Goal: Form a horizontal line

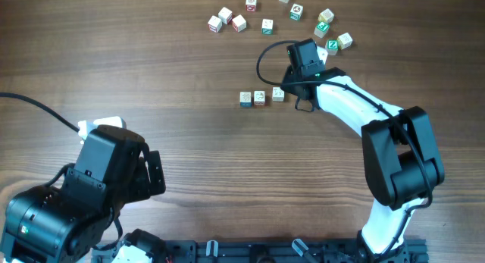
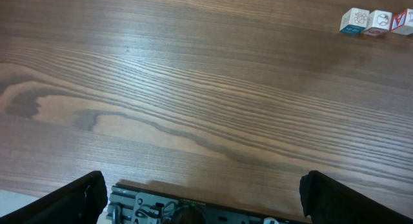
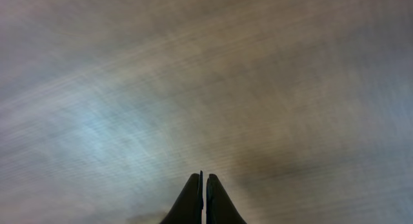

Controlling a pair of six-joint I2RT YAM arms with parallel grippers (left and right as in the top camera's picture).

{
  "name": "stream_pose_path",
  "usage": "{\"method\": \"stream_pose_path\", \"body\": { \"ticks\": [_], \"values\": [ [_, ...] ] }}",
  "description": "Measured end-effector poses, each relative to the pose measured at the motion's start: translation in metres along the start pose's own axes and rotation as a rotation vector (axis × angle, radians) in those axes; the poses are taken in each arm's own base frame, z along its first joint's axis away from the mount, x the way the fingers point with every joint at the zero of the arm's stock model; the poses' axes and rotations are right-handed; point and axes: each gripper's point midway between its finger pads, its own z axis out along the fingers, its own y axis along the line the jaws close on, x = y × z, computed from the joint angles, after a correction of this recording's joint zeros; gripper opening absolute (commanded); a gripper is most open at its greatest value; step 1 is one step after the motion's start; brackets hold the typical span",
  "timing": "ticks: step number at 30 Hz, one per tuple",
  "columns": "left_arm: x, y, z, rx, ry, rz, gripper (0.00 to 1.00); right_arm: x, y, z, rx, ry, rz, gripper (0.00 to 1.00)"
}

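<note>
Blocks (image 1: 260, 98) lined up mid-frame could be knocked askew by the closed right claw (image 3: 203, 177) alongside; left claw (image 2: 201, 185) is spread wide.

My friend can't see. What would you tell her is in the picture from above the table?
Three little letter cubes sit slightly apart in a rough row on a wooden table, with the white right arm stretched to the row's right end. More loose cubes lie scattered near the top edge, and the black left arm sits bottom left.
</note>
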Motion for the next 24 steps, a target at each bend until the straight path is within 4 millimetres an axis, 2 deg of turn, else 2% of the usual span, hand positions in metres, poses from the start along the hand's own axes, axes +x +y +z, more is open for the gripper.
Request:
{"method": "stream_pose_path", "body": {
  "ticks": [4,9,17,24],
  "values": [
    [0.0,0.0,0.0,0.0,0.0,0.0,1.0,-0.008,0.013,0.0,-0.062,-0.027,-0.063,0.05],
    [0.0,0.0,0.0,0.0,0.0,0.0,1.0,0.0,0.028,0.001,-0.147,0.01,-0.158,0.05],
    [0.0,0.0,0.0,0.0,0.0,0.0,1.0,0.012,0.028,0.01,-0.159,0.049,-0.203,0.05],
    [0.0,0.0,0.0,0.0,0.0,0.0,1.0,0.019,0.033,0.01,-0.196,0.076,-0.252,0.05]
  ]
}}
